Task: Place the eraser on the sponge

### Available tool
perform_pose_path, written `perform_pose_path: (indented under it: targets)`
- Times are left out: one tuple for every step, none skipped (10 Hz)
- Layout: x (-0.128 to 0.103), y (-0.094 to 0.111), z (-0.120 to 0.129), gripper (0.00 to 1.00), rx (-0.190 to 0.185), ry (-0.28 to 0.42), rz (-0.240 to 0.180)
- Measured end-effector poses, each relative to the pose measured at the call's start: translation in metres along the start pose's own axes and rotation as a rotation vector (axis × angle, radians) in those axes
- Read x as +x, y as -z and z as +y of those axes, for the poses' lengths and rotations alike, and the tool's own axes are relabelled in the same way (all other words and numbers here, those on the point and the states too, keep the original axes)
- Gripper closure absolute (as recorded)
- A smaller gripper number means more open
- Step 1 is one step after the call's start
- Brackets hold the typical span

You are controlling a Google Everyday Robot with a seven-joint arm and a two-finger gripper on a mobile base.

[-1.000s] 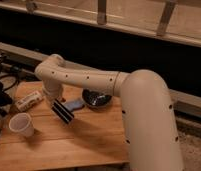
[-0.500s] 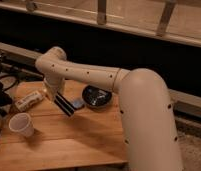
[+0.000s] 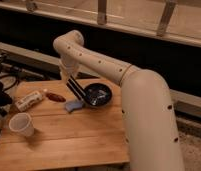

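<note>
The eraser, a flat black block with pale stripes, hangs tilted from my gripper above the wooden table. Its lower end is just over the right edge of the sponge, a small blue-grey pad lying left of the dark bowl. I cannot tell whether the eraser touches the sponge. My gripper is shut on the eraser's upper end, under the white arm that reaches in from the right.
A red oblong item lies left of the sponge. Further left is a pale wrapped packet. A paper cup stands near the table's front left. Dark equipment sits beyond the left edge.
The arm has lifted and carried the eraser to the right, from the table's middle-left to above the sponge beside the bowl.
</note>
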Motion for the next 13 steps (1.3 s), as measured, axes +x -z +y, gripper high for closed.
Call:
perform_pose_path:
  targets:
    - [-0.008, -0.003, -0.009, 1.0, -0.006, 0.013, -0.002]
    - [-0.012, -0.01, -0.01, 1.0, -0.013, 0.024, -0.001]
    - [-0.012, -0.015, -0.013, 1.0, -0.014, 0.022, -0.002]
    - [-0.007, -0.019, -0.013, 1.0, -0.016, 0.013, -0.003]
    - [-0.003, -0.023, -0.005, 1.0, -0.024, 0.011, -0.007]
    - [0.002, -0.027, 0.005, 1.0, -0.037, 0.017, -0.012]
    - [0.009, -0.034, 0.02, 1.0, -0.052, 0.02, -0.016]
    - [0.012, -0.037, 0.023, 1.0, -0.056, 0.022, -0.018]
    - [0.013, -0.041, 0.024, 1.0, -0.059, 0.023, -0.022]
    - [0.013, -0.047, 0.023, 1.0, -0.058, 0.024, -0.026]
    - [0.015, -0.055, 0.027, 1.0, -0.064, 0.028, -0.026]
    - [0.017, -0.062, 0.031, 1.0, -0.066, 0.038, -0.022]
    - [0.016, -0.065, 0.036, 1.0, -0.068, 0.044, -0.02]
